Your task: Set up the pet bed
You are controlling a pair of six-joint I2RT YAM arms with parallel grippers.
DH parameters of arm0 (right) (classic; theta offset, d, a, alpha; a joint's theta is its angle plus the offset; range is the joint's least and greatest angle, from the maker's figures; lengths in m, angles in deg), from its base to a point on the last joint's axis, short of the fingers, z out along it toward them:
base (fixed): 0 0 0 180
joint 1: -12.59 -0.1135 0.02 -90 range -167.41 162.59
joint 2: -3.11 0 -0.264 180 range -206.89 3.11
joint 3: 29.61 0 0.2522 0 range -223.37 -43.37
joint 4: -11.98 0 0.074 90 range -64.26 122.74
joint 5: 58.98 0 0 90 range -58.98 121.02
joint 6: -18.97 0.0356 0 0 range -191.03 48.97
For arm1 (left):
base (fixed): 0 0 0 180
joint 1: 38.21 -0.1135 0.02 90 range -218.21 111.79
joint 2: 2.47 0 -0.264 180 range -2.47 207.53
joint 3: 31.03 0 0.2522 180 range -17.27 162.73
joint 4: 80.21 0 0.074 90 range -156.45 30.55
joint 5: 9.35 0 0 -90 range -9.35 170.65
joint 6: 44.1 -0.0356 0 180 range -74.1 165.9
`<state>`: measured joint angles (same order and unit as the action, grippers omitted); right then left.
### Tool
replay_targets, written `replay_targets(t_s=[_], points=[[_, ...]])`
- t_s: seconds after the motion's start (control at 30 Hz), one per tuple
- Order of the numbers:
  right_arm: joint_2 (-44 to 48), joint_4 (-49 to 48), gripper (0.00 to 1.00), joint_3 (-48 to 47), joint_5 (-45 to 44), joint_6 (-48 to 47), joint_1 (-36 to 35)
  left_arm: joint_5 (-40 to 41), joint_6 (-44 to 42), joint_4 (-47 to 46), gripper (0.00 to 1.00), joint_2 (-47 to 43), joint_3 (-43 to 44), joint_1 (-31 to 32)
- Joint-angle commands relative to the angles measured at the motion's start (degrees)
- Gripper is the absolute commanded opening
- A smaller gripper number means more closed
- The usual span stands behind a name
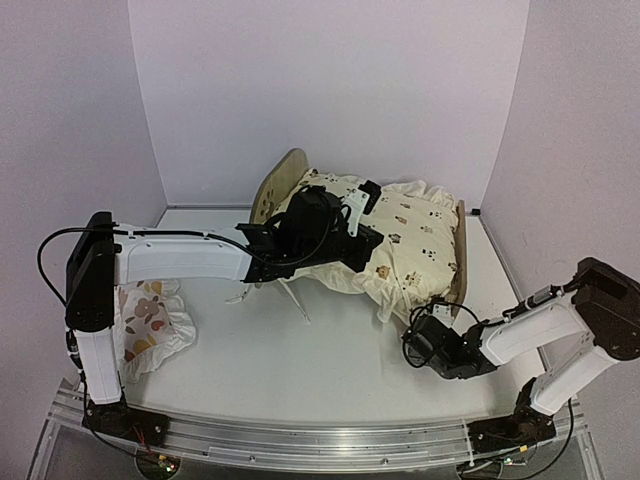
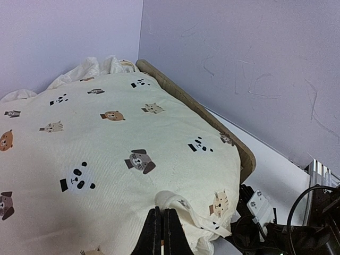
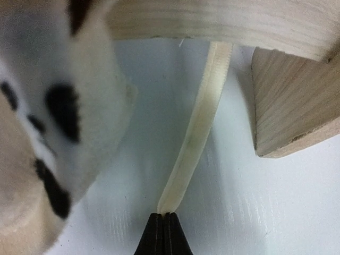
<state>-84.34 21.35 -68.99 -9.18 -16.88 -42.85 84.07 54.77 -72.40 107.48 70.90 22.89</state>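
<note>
The pet bed (image 1: 287,176), a light-wood frame, stands at the back middle with its arched headboard on the left and its footboard (image 1: 460,250) on the right. A cream animal-print cushion (image 1: 405,235) lies over it and hides the base. My left gripper (image 1: 372,240) is over the cushion (image 2: 106,149). The left gripper (image 2: 162,213) is shut on a raised fold of its fabric near the front edge. My right gripper (image 1: 420,325) sits low on the table by the footboard's near corner. The right gripper (image 3: 164,214) is shut on the end of a cream tie (image 3: 194,133), which runs up under the wooden frame (image 3: 292,101).
A small white pillow (image 1: 150,325) with orange-brown prints lies on the table at the left, by the left arm's base. Thin loose ties (image 1: 292,295) hang from the cushion's near side onto the table. Walls close in the table at the back and on both sides.
</note>
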Motion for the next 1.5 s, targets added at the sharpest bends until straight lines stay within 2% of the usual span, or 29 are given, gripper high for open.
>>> replay_targets(t_s=[0.0,0.1,0.2,0.37,0.53,0.8,1.1,1.47], points=[[4.8,8.2,0.00,1.7,5.8,0.2,-0.5,-1.2,0.6,0.2,0.00,-1.8,0.5,-0.3],[11.3,12.4,0.00,1.8,10.9,-2.6,-0.5,-5.2,2.0,3.4,0.00,-2.2,0.3,-0.2],[18.4,21.0,0.00,-0.4,14.3,-5.7,-0.5,-8.7,4.3,5.3,0.00,-3.0,-1.6,0.5],[30.9,31.7,0.00,-1.0,17.3,-7.7,-0.5,-9.4,5.0,8.8,0.00,-2.3,-2.8,3.8],[37.1,41.5,0.00,-3.0,19.2,-7.8,-0.5,-9.9,7.1,10.1,0.00,-2.4,-4.1,6.1],[46.8,46.9,0.00,-4.5,20.3,-6.3,-0.4,-10.2,9.4,10.0,0.00,-4.5,-7.8,8.9],[48.0,51.5,0.00,-14.8,24.0,-12.4,-0.5,-11.8,12.7,9.7,0.00,-5.4,-12.6,12.3],[43.7,52.1,0.00,-30.0,26.6,-21.2,-0.5,-12.5,11.3,10.3,0.00,-4.5,-9.8,12.7]])
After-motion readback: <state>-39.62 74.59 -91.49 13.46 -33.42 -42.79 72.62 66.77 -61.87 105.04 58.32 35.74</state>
